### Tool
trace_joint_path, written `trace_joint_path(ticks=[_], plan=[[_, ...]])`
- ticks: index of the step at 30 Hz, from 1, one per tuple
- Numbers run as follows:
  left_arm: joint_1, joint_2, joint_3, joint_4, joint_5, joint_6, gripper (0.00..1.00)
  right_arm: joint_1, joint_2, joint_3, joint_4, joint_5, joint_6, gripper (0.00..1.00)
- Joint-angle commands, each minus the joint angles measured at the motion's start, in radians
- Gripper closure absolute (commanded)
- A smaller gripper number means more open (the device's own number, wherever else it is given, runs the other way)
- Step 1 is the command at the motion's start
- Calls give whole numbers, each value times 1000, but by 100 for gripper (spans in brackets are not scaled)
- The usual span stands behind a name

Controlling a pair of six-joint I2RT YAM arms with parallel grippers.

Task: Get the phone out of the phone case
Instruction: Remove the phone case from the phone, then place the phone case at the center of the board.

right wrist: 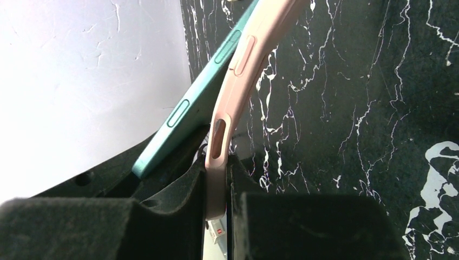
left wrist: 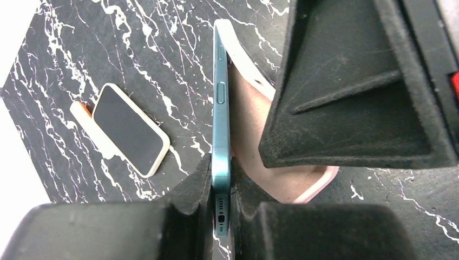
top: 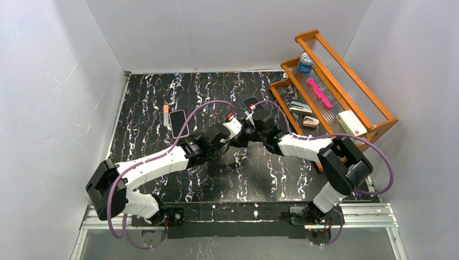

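Note:
A teal phone (left wrist: 221, 124) is held edge-on, partly peeled away from its pink case (left wrist: 254, 130). My left gripper (left wrist: 222, 208) is shut on the phone's bottom end, by the charging port. My right gripper (right wrist: 218, 200) is shut on the pink case's (right wrist: 238, 81) edge, with the teal phone (right wrist: 184, 116) angled off to its left, still meeting the case at the far end. In the top view both grippers meet above the table's middle, the left gripper (top: 234, 130) against the right gripper (top: 250, 131); the phone and case are hidden between them there.
A second phone in a cream case (left wrist: 130, 129) lies flat at the back left beside a white and orange marker (top: 165, 115). An orange wooden rack (top: 357, 89) at the right holds a blue-capped jar, a pink pen and several small items. White walls surround the black marbled table (top: 157, 97).

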Motion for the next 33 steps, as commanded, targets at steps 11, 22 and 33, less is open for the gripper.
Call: trace_joint_path(ticks=[11, 22, 33], plan=[[87, -163, 3, 14, -158, -24, 100, -1, -46, -98, 19, -3, -74, 99], [115, -203, -16, 36, -164, -13, 100, -24, -105, -167, -22, 40, -109, 99], [28, -217, -123, 141, -60, 124, 100, -82, -182, -283, -8, 229, -118, 99]])
